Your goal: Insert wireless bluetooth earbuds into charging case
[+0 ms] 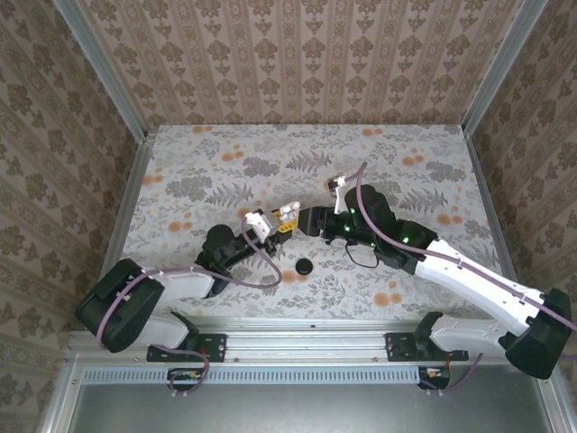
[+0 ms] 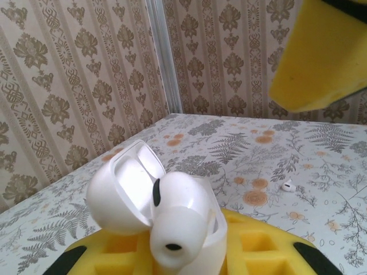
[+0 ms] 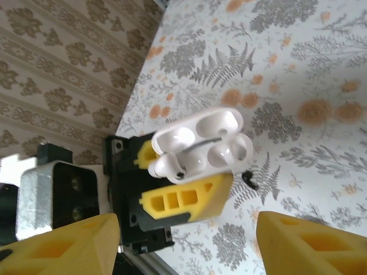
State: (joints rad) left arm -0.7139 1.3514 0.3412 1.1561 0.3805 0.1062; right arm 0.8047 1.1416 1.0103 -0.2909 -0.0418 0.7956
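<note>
My left gripper (image 1: 281, 219) is shut on the white charging case (image 2: 123, 195), whose lid stands open; its yellow fingers (image 2: 269, 246) press the case body from both sides. One white earbud (image 2: 178, 220) lies tilted in the case mouth, partly sticking out; the right wrist view shows the same earbud (image 3: 169, 166) in the case (image 3: 200, 143). Another earbud (image 2: 288, 185) lies on the table beyond. My right gripper (image 3: 186, 229) hangs open just above the case, its fingers apart and holding nothing; from above it (image 1: 308, 221) sits right beside the left one.
A black round disc (image 1: 304, 265) lies on the patterned table (image 1: 225, 171) near the front, just below the two grippers. Wallpapered walls close in the back and both sides. A cable (image 1: 361, 194) loops over the right arm.
</note>
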